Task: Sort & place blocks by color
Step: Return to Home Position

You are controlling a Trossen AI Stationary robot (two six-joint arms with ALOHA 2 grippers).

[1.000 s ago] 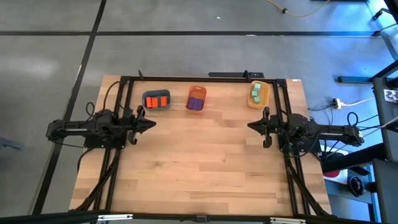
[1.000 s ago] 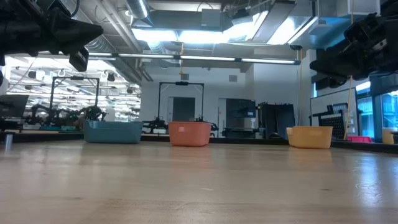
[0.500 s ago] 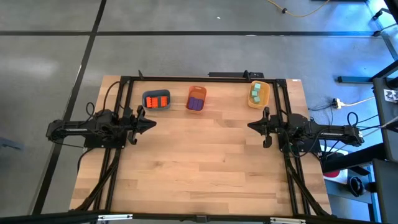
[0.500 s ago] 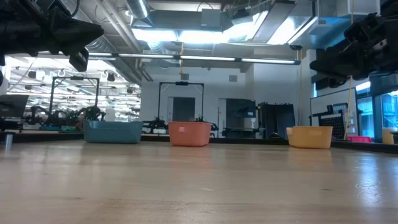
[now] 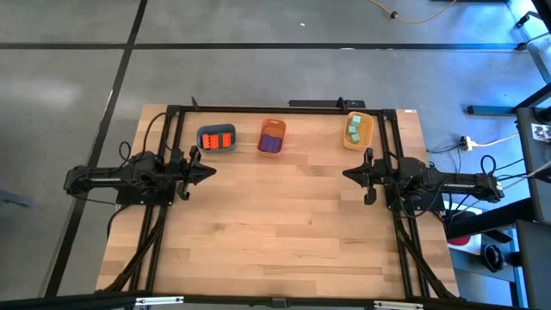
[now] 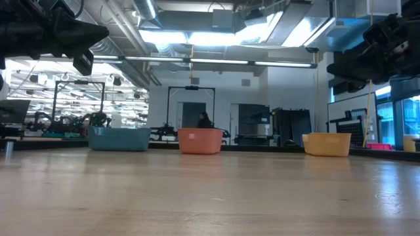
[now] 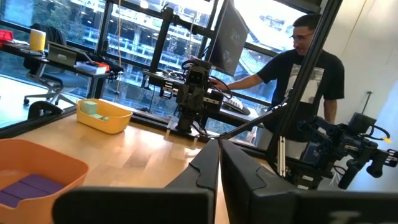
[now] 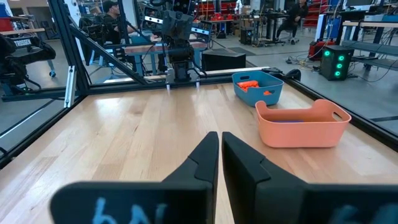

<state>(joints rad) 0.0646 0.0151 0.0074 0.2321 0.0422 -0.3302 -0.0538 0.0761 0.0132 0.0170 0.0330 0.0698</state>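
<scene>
High view: a wooden table (image 5: 284, 232) carries both arms at its sides, with the left gripper (image 5: 209, 171) and right gripper (image 5: 348, 175) clenched on nothing. Along the far edge, the blue-grey tray (image 5: 201, 138) holds orange-red blocks (image 5: 219, 139), the orange tray (image 5: 273, 125) purple blocks (image 5: 272, 142), the yellow tray (image 5: 368, 129) green blocks (image 5: 354, 128).

Your left arm lies stretched and level at the middle left of the high view, and its left gripper (image 5: 211, 172) points toward the centre with the fingers (image 7: 208, 167) pressed together. Your right arm mirrors it at the middle right, and the right gripper (image 5: 347, 175) is closed as well.
</scene>
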